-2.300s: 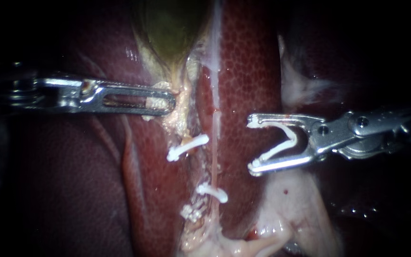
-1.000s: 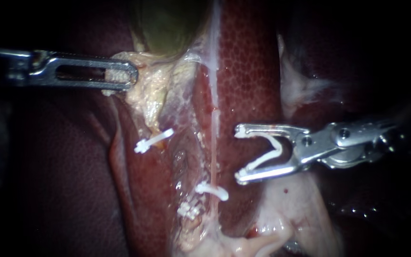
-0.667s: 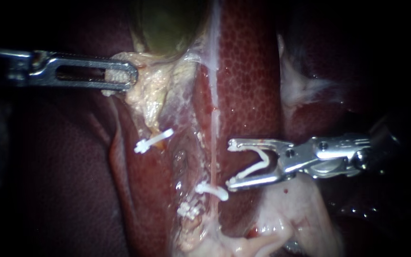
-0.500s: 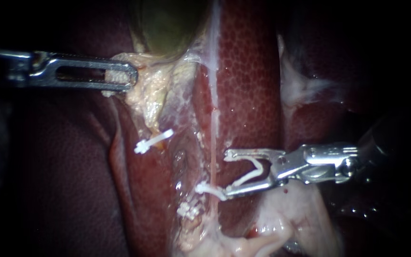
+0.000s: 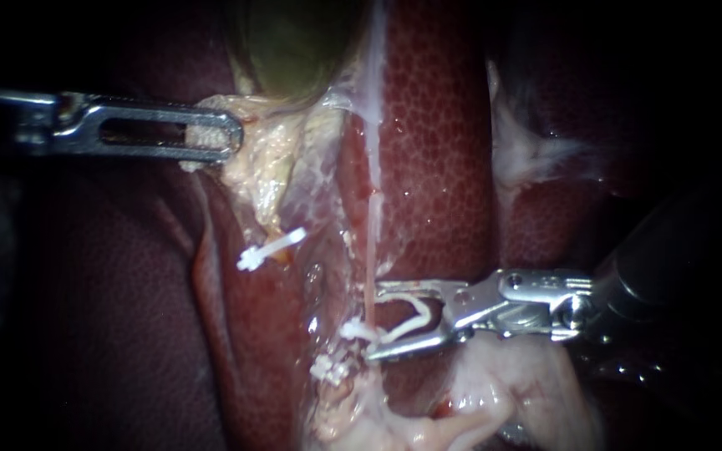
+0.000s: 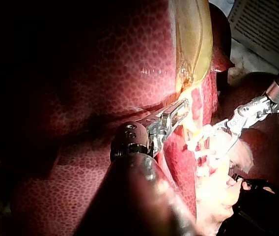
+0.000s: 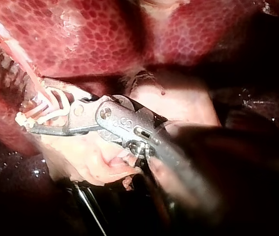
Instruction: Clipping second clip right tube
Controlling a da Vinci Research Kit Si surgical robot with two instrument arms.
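1. Left instrument (image 5: 229, 138) enters from 9 o'clock, tip at about 10 o'clock; its hand is pinching pale fatty tissue (image 5: 265, 163) just under the gallbladder (image 5: 294, 42)
2. Right instrument (image 5: 375, 321) enters from 3 o'clock, tip just below centre; its hand's two jaws are partly spread and grip an open white clip (image 5: 415, 307) seated between them
3. Right tube (image 5: 371, 250), a thin pink strand running 12 to 6 beside the liver (image 5: 436, 125), crosses the mouth of that hand at the jaw tips
4. Placed clip (image 5: 351, 331) on the same tube, against the lower jaw tip
5. Another clip (image 5: 271, 248) on a strand at 9 o'clock of the tube, apart from both instruments
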